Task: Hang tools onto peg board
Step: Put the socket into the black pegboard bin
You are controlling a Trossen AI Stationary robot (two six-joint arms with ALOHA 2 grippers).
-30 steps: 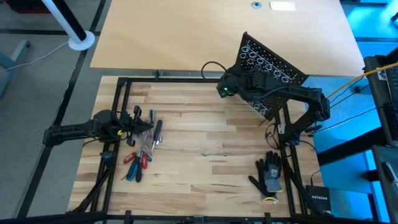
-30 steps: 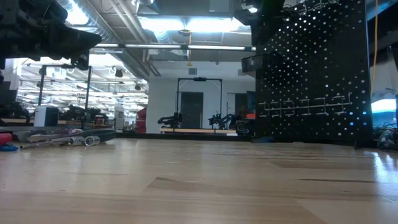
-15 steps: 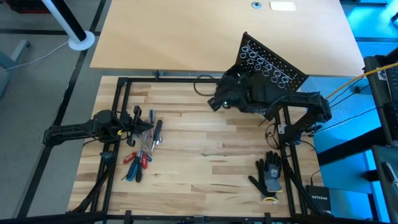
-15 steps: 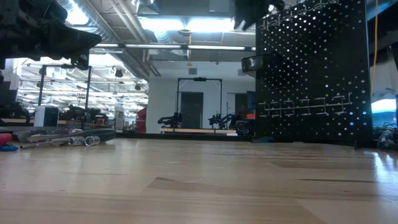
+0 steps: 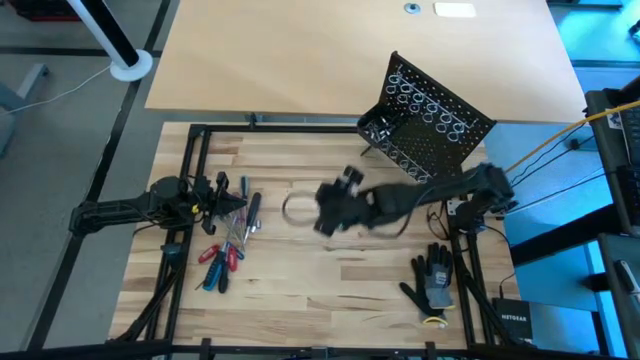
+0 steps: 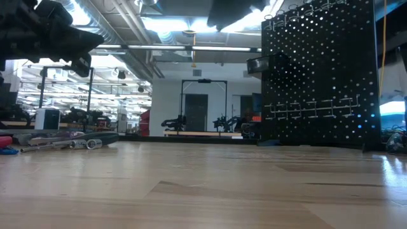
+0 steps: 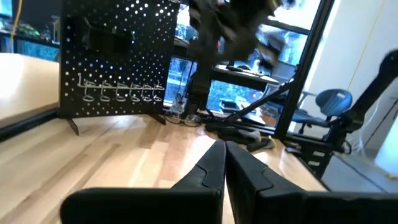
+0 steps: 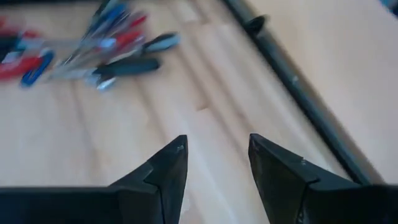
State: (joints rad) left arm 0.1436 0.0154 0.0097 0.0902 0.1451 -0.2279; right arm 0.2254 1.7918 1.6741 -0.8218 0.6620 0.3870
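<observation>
Upright at the table's far right stands the black perforated metal peg board with silver wire rings. Slim red, blue and black-handled tools lie at the left, beside the shut, empty left gripper. Mid-table, the right gripper hovers with fingers parted, holding nothing.

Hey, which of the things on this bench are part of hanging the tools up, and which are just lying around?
Part of the job:
- tools, in a pile on the table's left side
- peg board, standing at the back right
- right gripper, open and empty, over mid-table

Just lying about:
- work glove, front right
</observation>
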